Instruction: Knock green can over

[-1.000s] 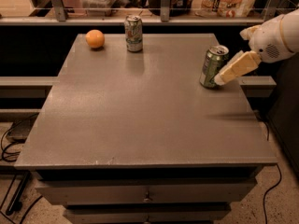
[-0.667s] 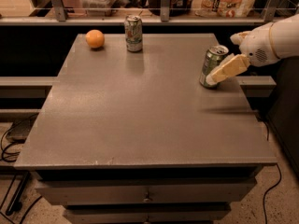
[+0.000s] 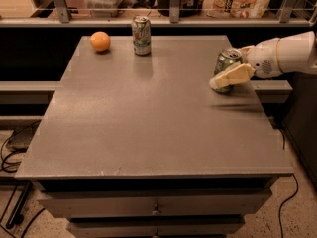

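- Green can [image 3: 226,62] stands near the right edge of the grey table [image 3: 148,128], not yet toppled.
- The gripper [image 3: 232,77] lies low across its near side; it is partly open; whether it is closing cannot be told.
- A higher, inboard push should tip rather than slide it.
- White-and-silver can [image 3: 141,35] and orange [image 3: 100,41] sit well apart.
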Available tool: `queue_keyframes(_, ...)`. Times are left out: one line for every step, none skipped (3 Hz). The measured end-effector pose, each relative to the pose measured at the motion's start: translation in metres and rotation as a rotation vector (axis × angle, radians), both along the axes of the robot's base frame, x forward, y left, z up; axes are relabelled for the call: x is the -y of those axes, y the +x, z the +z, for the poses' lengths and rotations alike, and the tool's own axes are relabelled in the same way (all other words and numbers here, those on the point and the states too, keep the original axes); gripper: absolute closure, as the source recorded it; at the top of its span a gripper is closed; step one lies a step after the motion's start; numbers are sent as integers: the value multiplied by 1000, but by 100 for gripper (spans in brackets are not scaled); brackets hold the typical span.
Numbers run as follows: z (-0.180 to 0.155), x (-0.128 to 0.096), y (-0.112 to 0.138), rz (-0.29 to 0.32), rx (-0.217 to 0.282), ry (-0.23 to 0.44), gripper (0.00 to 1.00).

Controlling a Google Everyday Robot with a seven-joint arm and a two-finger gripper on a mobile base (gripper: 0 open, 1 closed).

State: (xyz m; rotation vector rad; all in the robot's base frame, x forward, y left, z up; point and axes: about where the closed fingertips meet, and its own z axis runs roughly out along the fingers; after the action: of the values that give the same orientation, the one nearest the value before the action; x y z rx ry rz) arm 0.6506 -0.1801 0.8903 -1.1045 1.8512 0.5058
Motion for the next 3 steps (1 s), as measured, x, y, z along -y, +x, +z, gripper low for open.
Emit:
queue_keyframes(0, -13, 6, 31, 8, -10, 49)
queue_keyframes(4, -36, 6, 76, 21, -120, 72)
queue_keyframes(7, -71, -2, 165, 60, -327, 95)
